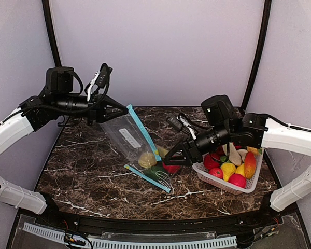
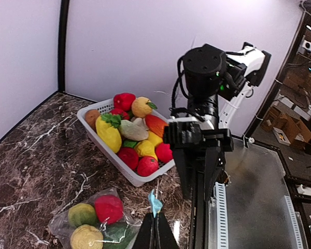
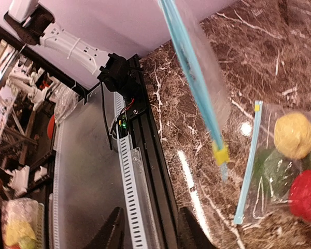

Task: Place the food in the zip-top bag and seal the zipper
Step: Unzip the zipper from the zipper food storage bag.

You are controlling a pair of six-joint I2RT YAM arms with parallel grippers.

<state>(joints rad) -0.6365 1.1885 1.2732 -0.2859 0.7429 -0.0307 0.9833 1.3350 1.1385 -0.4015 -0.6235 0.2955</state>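
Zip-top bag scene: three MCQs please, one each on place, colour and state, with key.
1. Relative to the zip-top bag, the white basket sits:
A) left
B) right
C) behind
2. The bag's zipper strip is:
A) blue
B) red
C) black
3. The left gripper is:
A) open above the basket
B) shut on the bag's top edge
C) out of view

Key:
1. B, the top view shows the basket to the right.
2. A, the strip is blue in every view.
3. B, its fingers pinch the strip and hold the bag up.
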